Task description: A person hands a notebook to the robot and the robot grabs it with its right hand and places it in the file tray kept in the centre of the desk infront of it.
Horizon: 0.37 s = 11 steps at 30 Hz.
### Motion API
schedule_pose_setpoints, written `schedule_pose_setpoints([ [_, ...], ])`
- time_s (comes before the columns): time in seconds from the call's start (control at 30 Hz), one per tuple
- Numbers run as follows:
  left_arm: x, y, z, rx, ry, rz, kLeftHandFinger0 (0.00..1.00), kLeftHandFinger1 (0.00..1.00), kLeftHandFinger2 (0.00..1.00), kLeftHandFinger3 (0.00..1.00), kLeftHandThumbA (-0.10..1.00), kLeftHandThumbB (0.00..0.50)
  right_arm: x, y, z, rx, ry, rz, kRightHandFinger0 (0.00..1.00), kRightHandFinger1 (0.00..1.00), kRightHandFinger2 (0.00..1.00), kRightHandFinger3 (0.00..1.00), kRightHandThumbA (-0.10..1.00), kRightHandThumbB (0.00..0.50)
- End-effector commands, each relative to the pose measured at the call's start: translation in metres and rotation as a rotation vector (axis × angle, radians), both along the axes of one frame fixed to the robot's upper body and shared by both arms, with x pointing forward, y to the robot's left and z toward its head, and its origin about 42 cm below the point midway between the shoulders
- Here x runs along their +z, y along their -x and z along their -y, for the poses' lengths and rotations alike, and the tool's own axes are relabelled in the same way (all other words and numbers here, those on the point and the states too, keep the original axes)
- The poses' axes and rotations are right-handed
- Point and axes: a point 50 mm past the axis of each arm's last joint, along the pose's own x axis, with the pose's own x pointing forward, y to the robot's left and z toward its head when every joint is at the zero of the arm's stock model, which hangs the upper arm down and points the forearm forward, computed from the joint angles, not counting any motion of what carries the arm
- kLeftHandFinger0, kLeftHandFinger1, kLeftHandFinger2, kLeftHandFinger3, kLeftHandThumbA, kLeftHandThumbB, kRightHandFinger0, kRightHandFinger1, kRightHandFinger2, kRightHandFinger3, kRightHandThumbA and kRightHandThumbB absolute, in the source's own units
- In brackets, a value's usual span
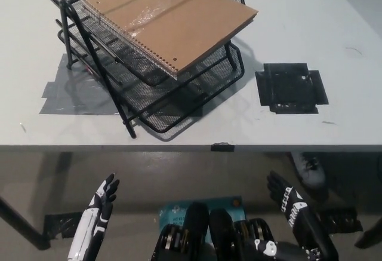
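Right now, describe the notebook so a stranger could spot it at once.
On the white desk stands a black mesh file tray. Across its top tier lies the notebook: brown cover, spiral-bound edge, the only brown thing there.

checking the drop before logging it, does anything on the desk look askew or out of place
Yes. The brown spiral-bound notebook sits skewed on the top tier of the black wire-mesh file tray, its right corner overhanging the tray's rim. Both hands are below the desk edge and open: white left hand, black right hand.

No legible text; only blurred, unreadable print on the blue sheet (pixel 179 213) below.
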Motion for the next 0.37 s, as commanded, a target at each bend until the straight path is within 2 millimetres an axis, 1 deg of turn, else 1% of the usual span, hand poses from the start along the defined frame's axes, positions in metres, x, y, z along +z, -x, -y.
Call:
schedule_pose_setpoints([
  [0.0, 0.0126, -0.0025, -0.0008, 0.003, 0.004, 0.079, 1.00, 1.00, 1.00, 1.00, 1.00, 0.387, 0.0123, -0.0060, 0.0003, 0.022, 0.024, 0.103, 1.00, 1.00, 1.00, 1.00, 1.00, 0.218],
  [0.2, 0.0138, -0.0055, -0.0011, 0.001, -0.004, 0.089, 1.00, 1.00, 1.00, 1.00, 1.00, 0.397, 0.0110, -0.0097, 0.0009, 0.041, 0.035, 0.112, 1.00, 1.00, 1.00, 1.00, 1.00, 0.220],
  [0.27, 0.0141, -0.0053, -0.0013, 0.002, -0.009, 0.090, 1.00, 1.00, 1.00, 1.00, 1.00, 0.396, 0.0126, -0.0096, 0.0008, 0.044, 0.040, 0.112, 1.00, 1.00, 1.00, 1.00, 1.00, 0.201],
  [0.33, 0.0141, -0.0053, -0.0013, 0.003, -0.009, 0.090, 1.00, 1.00, 1.00, 1.00, 1.00, 0.396, 0.0127, -0.0097, 0.0007, 0.044, 0.041, 0.112, 1.00, 1.00, 1.00, 1.00, 1.00, 0.205],
])
